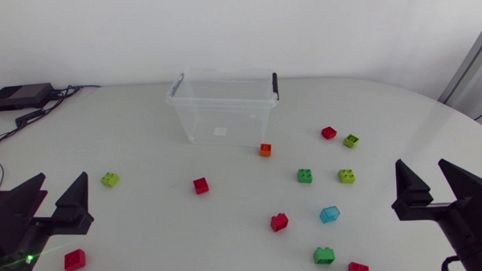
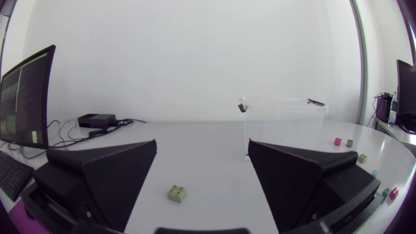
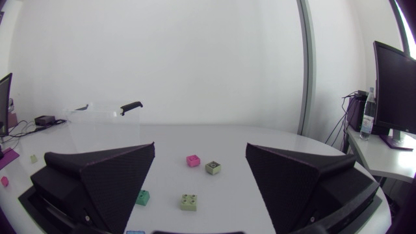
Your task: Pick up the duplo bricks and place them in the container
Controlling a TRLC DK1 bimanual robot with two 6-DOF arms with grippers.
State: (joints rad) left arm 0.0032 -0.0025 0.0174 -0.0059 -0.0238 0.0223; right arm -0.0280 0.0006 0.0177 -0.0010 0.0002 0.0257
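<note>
A clear plastic container [image 1: 224, 104] with black handle clips stands at the back middle of the white table. Several duplo bricks lie loose in front of it: an orange one [image 1: 266, 150] by its front wall, a red one [image 1: 200, 185], a lime one [image 1: 110, 179], and green, blue and red ones to the right. My left gripper [image 1: 62, 190] is open at the near left, empty, with a red brick [image 1: 75, 259] beside it. In the left wrist view the lime brick [image 2: 177, 193] lies ahead between the fingers. My right gripper [image 1: 423, 173] is open and empty at the near right.
A black box [image 1: 19, 96] with cables sits at the table's back left corner. In the right wrist view a pink brick [image 3: 193, 160], an olive brick [image 3: 212, 168] and a lime brick [image 3: 189, 202] lie ahead of the gripper [image 3: 199, 148], and the container [image 3: 97, 123] stands farther off.
</note>
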